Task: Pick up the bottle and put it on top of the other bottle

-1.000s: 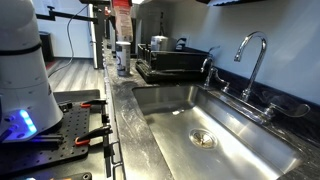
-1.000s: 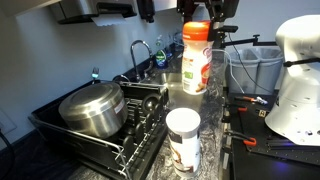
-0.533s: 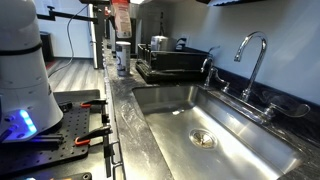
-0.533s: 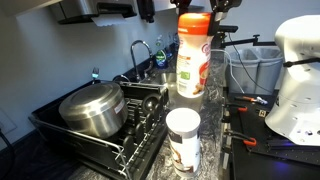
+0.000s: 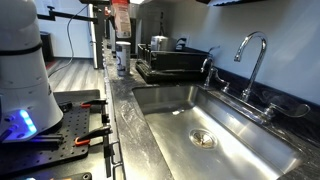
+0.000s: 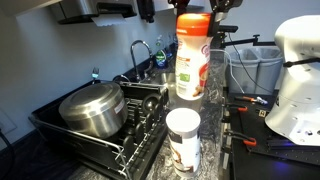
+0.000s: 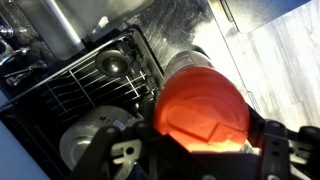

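The bottle [image 6: 192, 62], pale plastic with a red cap and reddish label marks, hangs in the air above the dark counter. My gripper [image 6: 196, 8] is shut on its cap from above. In the wrist view the red cap [image 7: 200, 105] fills the space between my gripper's [image 7: 200, 162] fingers. The bottle also shows far off in an exterior view [image 5: 121, 20]. The other bottle [image 6: 183, 140], shorter and greyish, stands upright on the counter below and nearer the camera, beside the dish rack. It also shows in an exterior view [image 5: 122, 58], and a round grey top [image 7: 92, 142] in the wrist view is probably it.
A black dish rack [image 6: 95, 140] holding a steel pot [image 6: 92, 108] stands beside the other bottle. A steel sink [image 5: 215, 120] with a faucet [image 5: 252, 55] lies along the counter. The robot base [image 5: 25, 80] stands on a perforated plate with red-handled tools.
The held bottle has risen a little and shifted slightly toward the other bottle. The other bottle has not moved.
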Robot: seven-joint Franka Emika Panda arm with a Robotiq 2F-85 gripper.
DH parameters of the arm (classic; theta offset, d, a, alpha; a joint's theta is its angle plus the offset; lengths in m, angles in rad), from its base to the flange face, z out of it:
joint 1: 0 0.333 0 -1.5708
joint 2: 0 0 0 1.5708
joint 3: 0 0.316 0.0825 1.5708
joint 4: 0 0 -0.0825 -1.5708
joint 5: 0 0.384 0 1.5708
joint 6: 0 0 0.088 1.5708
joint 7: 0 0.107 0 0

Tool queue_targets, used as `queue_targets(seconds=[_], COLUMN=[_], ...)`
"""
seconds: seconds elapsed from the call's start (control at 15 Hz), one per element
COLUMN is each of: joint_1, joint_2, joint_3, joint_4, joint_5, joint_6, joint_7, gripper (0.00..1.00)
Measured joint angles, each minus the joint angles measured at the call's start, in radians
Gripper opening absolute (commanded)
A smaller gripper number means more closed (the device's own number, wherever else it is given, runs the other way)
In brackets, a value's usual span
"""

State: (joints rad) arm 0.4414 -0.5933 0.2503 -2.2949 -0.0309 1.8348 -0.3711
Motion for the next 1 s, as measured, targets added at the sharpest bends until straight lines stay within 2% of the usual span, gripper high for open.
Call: queue_targets(seconds=[0.33,1.0], joint_1=[0.000,0.015], joint_2=[0.008,0.073], joint_3=[0.005,0.038], joint_4=[-0.001,0.007], joint_5=[0.000,0.012], joint_6=[0.008,0.128], joint_7=[0.001,0.001], gripper=[0.56,0.56])
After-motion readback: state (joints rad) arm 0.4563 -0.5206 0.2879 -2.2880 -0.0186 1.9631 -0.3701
